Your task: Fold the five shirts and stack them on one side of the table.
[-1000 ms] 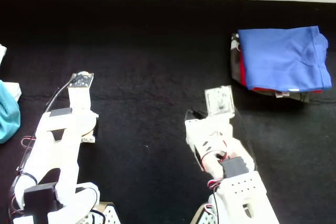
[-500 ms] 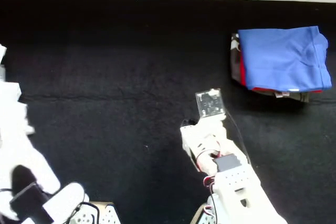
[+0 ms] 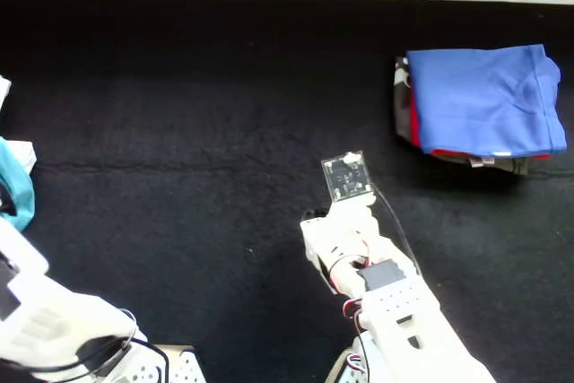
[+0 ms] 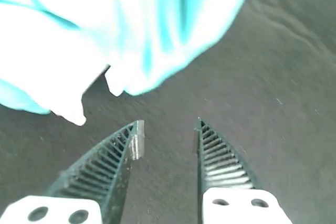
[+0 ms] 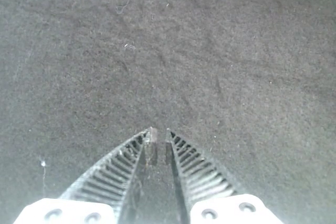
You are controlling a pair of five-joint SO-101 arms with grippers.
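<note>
Hovering by the teal shirt (image 4: 157, 24) (crumpled), left hand (image 4: 168, 129) gapes.

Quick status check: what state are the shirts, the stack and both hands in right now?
Teal shirt: bunched up, not folded, at the table edge on the left arm's side.
Folded stack: on the right arm's side, neat.
Blue shirt: folded flat, on top of the stack.
Left hand: open, empty, just short of the teal shirt.
Right hand: shut, empty, over bare table.
</note>
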